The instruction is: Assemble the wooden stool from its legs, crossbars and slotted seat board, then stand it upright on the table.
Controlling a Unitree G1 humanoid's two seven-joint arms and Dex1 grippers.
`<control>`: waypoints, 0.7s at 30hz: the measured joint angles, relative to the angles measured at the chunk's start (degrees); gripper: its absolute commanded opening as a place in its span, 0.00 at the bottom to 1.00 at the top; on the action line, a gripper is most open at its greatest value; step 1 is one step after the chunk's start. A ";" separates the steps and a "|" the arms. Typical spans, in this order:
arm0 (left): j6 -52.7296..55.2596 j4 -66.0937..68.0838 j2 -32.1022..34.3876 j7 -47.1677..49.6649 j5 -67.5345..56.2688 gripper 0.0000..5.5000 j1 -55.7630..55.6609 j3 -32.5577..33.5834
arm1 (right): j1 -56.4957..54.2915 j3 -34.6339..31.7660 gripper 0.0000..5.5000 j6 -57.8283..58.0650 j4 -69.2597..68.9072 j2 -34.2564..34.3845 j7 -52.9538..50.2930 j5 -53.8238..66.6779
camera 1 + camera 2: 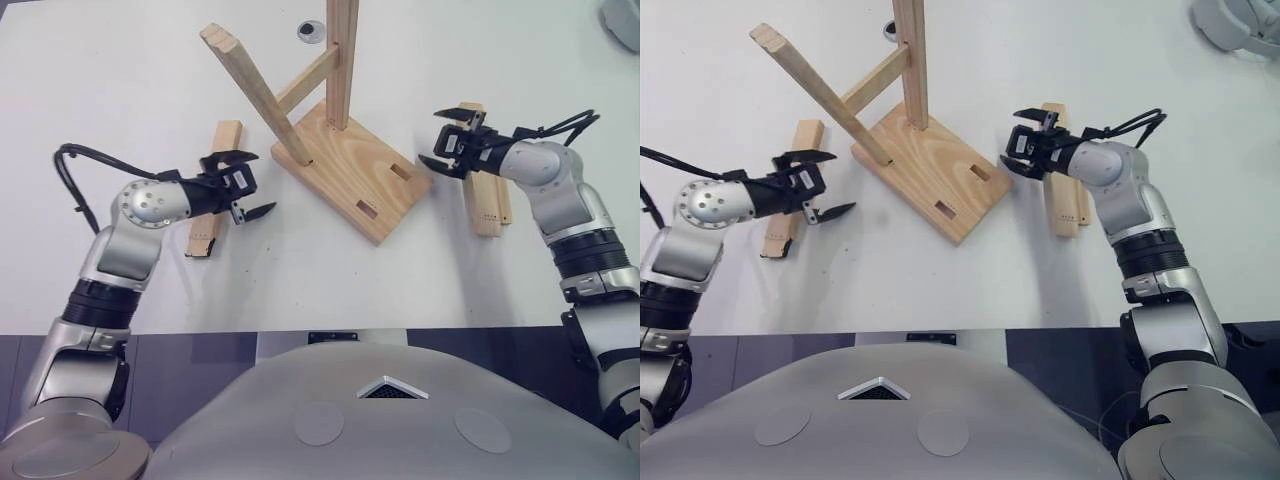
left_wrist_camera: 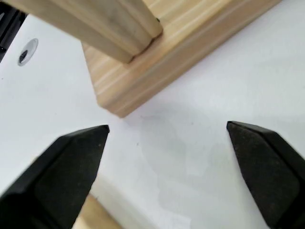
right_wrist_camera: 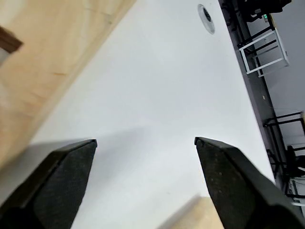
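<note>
The slotted seat board (image 1: 350,178) lies flat mid-table, with two empty slots on its near right side. Two legs stand out of its far side: one upright (image 1: 342,60), one leaning left (image 1: 255,90), with a crossbar (image 1: 305,85) joining them. My left gripper (image 1: 255,182) hovers open just left of the board, above a loose wooden piece (image 1: 214,190). In the left wrist view the board's corner (image 2: 133,71) lies beyond the open fingers (image 2: 71,162). My right gripper (image 1: 432,138) is open by the board's right corner, over another loose wooden piece (image 1: 486,200). Nothing is held.
A round grommet (image 1: 311,31) sits in the white table behind the stool parts. A grey object (image 1: 622,20) lies at the far right corner. Bare table runs in front of the board to the near edge (image 1: 320,328).
</note>
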 measured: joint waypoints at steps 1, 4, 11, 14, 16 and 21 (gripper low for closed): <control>0.21 1.14 -2.07 1.80 1.67 0.83 -1.56 -1.09 | 0.34 0.11 0.70 -0.39 -0.37 -0.40 1.43 0.91; -0.58 7.64 -8.14 8.67 6.35 0.83 -7.19 -4.04 | 3.27 0.02 0.70 -0.10 -5.84 -2.57 6.71 3.27; -6.23 19.59 -14.32 16.17 9.36 0.83 -13.61 -5.41 | 10.20 -1.26 0.70 5.26 -17.78 -3.91 10.66 7.81; -5.90 15.40 -12.38 14.77 9.40 0.83 -11.17 -5.05 | 10.32 -3.07 0.70 7.26 -18.54 -2.70 5.53 6.12; -3.94 9.12 -8.21 12.46 9.27 0.83 -7.18 -2.93 | 11.56 -8.32 0.70 10.40 -20.67 -3.09 0.68 5.53; 9.75 -10.70 -6.23 13.05 1.26 0.83 -1.09 11.25 | 23.23 -25.20 0.70 27.49 -37.64 -0.48 -5.72 13.60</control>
